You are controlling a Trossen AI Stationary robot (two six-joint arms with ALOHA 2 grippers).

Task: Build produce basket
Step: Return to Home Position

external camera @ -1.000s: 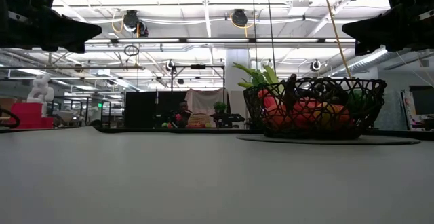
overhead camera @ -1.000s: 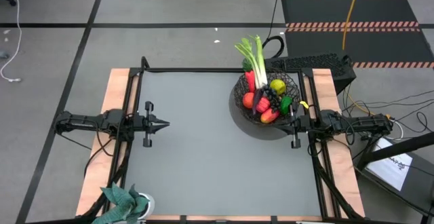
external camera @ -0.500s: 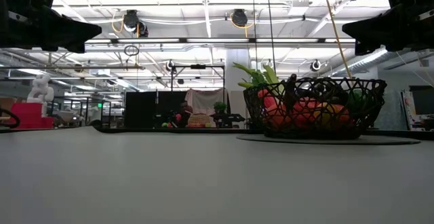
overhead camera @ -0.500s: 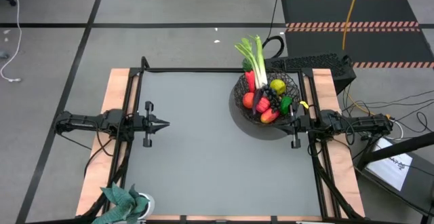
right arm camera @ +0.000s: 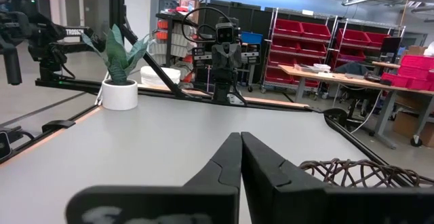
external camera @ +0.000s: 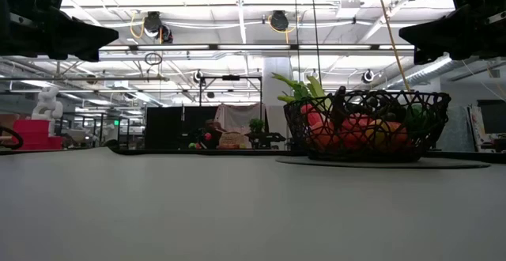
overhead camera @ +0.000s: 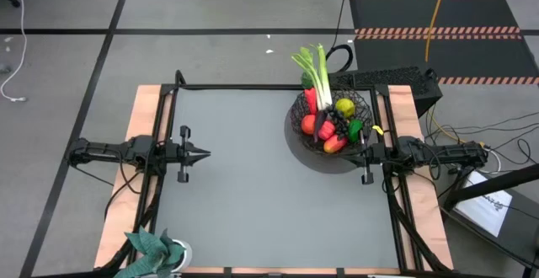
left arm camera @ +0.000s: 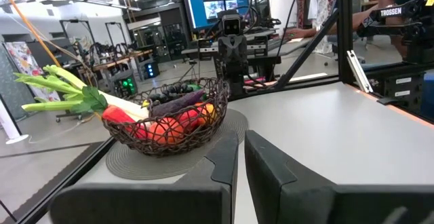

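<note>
The black wire basket (overhead camera: pixel 363 103) stands on a round grey mat (overhead camera: pixel 320 158) at the table's far right. It holds the produce: a leek (overhead camera: pixel 318 72) sticking out over the far rim, a yellow fruit (overhead camera: pixel 344 107), red fruit (overhead camera: pixel 309 125), dark grapes (overhead camera: pixel 330 126) and a green piece (overhead camera: pixel 354 129). My left gripper (overhead camera: pixel 205 152) hovers shut at the left edge, pointing level toward the table's middle. My right gripper (overhead camera: pixel 354 148) hovers shut at the right edge, just near of the basket, above the mat. Neither holds anything.
A teal leafy plant in a white pot (overhead camera: pixel 156 251) stands at the near left corner. Black frame rails (overhead camera: pixel 253 87) run around the grey table top (overhead camera: pixel 253 185), whose middle and near half lie bare. Beyond the table are shelves, cables and another workstation.
</note>
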